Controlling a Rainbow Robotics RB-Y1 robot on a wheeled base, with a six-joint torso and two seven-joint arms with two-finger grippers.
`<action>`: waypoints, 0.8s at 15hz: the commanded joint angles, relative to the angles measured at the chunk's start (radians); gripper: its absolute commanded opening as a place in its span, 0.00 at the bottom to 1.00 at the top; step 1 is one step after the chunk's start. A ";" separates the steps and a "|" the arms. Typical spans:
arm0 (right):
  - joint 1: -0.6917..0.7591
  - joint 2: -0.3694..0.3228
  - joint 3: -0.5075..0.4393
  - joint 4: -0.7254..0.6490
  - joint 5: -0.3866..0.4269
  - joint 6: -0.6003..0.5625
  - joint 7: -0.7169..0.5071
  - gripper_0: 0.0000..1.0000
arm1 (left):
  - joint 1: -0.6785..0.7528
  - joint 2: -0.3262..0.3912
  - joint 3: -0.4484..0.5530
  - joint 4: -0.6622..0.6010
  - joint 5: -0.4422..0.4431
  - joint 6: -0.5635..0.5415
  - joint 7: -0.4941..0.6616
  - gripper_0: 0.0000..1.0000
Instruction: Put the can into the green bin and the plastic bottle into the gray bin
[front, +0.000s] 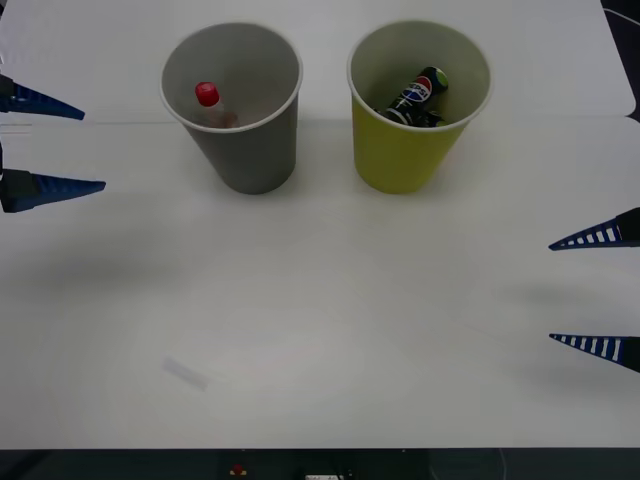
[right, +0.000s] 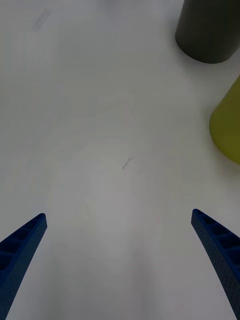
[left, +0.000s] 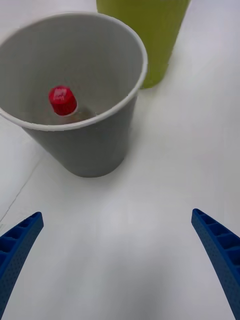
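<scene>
Nearest me, my right gripper (front: 596, 292) hovers empty, fingers spread wide, well apart from both bins. My left gripper (front: 50, 145), equally wide and empty, faces the gray bin (left: 95, 150); beyond its fingertips the plastic bottle (left: 63, 101) stands inside, light and slippery, best pinched below the cap. Farther off, the can (front: 420, 97) lies in the green bin (front: 400, 150): rigid, thin-walled, graspable mid-body.

gray bin (front: 245, 150) – dark gray outside, pale gray inside. green bin (front: 400, 150) – yellow-green. bottle (front: 210, 103) clear with a red cap. can (front: 420, 95) dark, with a red, white and blue logo and a green spot. fingers (front: 590, 237) blue, ribbed. table (front: 330, 300) white.
</scene>
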 joint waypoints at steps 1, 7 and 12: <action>0.000 0.000 0.000 0.000 0.000 0.000 0.000 1.00 | 0.085 0.044 0.000 -0.002 0.073 -0.001 -0.135 1.00; 0.000 0.000 0.000 0.000 0.000 0.000 0.000 1.00 | 0.284 0.114 0.037 -0.055 0.165 -0.001 -0.377 1.00; 0.000 0.000 0.000 0.000 0.000 0.000 0.000 1.00 | 0.459 0.181 0.072 -0.083 0.279 -0.001 -0.451 1.00</action>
